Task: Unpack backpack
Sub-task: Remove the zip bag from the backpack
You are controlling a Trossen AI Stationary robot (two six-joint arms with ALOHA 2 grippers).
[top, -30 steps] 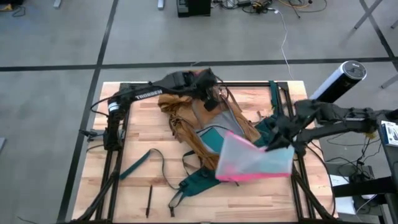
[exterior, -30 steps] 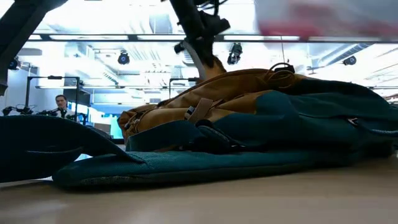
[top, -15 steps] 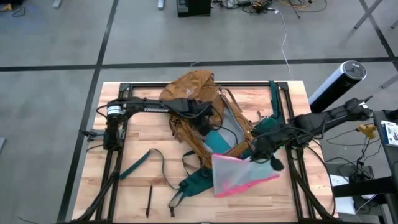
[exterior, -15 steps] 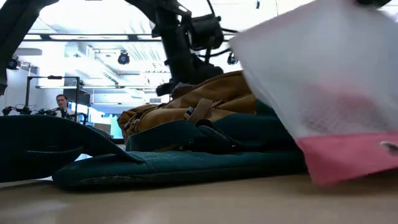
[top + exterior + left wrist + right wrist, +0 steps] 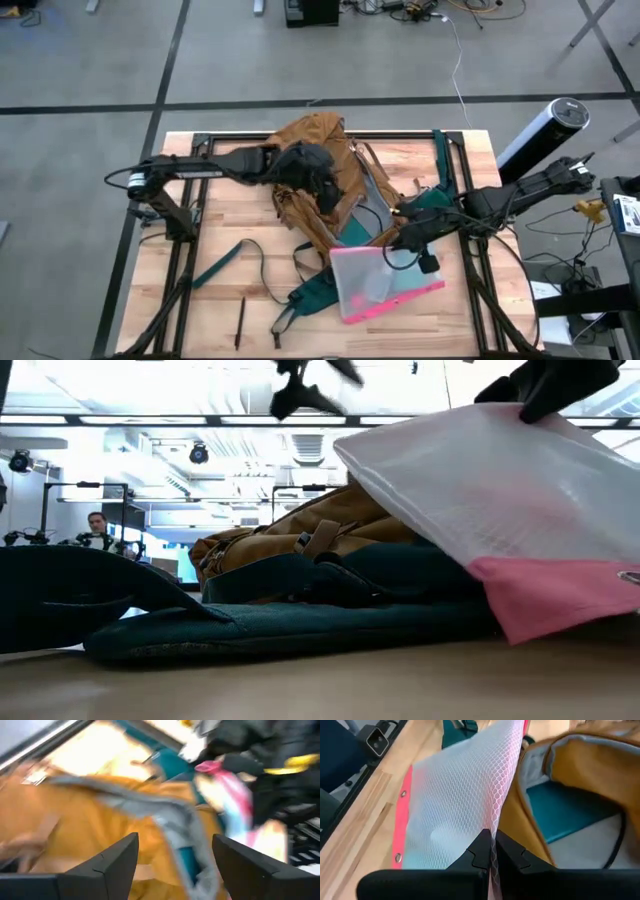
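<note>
On the wood table (image 5: 230,205), mid-top, the backpack (image 5: 318,160) lies flat w/ its mouth open toward the right arm; grey lining and a teal panel show inside in the right wrist view. Dark green straps trail toward the front edge.

Right gripper (image 5: 492,854) is pinched tight on the edge of the mesh pouch (image 5: 385,285), clear w/ pink trim. Pouch is out of the bag, its lower pink edge down at the tabletop just beside the bag's opening, upper edge held up off the table by the gripper. So item one looks extracted but not let go yet.

Left gripper (image 5: 175,852) hovers above the tan fabric near the bag's top, fingers spread wide, nothing between them. Not gripping the bag as far as I can see.

Progress, my guess: early-to-mid. One pouch nearly parked. Can't tell what else is inside; the interior is mostly hidden by fabric folds. Left to do: release the pouch clear of the bag, hold the mouth open, check for more contents.

A person (image 5: 97,528) sits far off in the room, not involved.
</note>
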